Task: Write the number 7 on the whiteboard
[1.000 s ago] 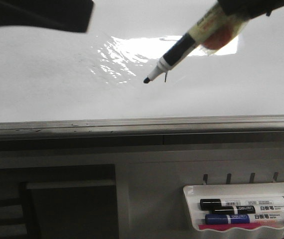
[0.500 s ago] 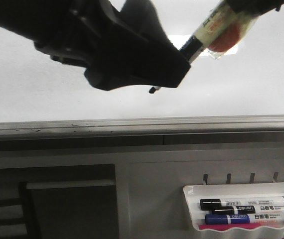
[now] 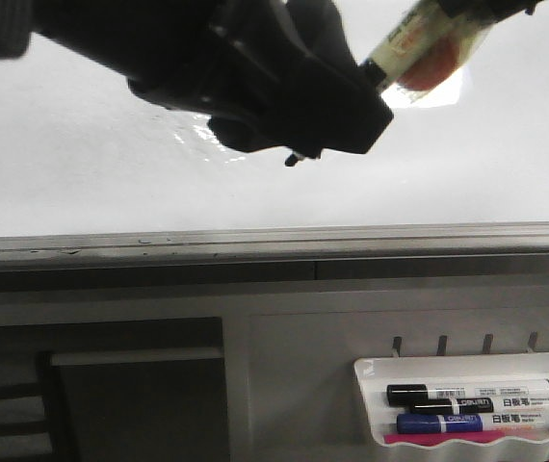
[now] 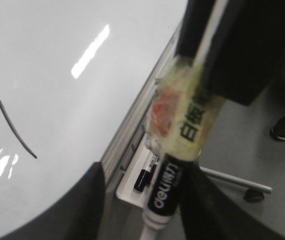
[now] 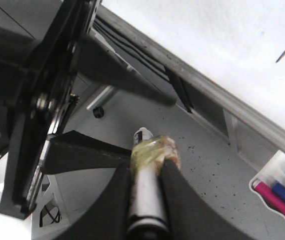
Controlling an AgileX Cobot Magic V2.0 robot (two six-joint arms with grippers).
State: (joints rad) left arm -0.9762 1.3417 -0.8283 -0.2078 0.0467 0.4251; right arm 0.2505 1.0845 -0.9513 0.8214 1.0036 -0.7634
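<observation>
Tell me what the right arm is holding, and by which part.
The right gripper holds the black-and-white whiteboard marker, jaws closed on its yellowish taped rear barrel.

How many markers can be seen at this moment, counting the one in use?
5: one marker shut in the right gripper at the whiteboard, and two black, one blue and one pink in the tray. More may be hidden.

Thin dark 7 (image 4: 10, 122) drawn on glossy whiteboard (image 4: 82, 110).
</observation>
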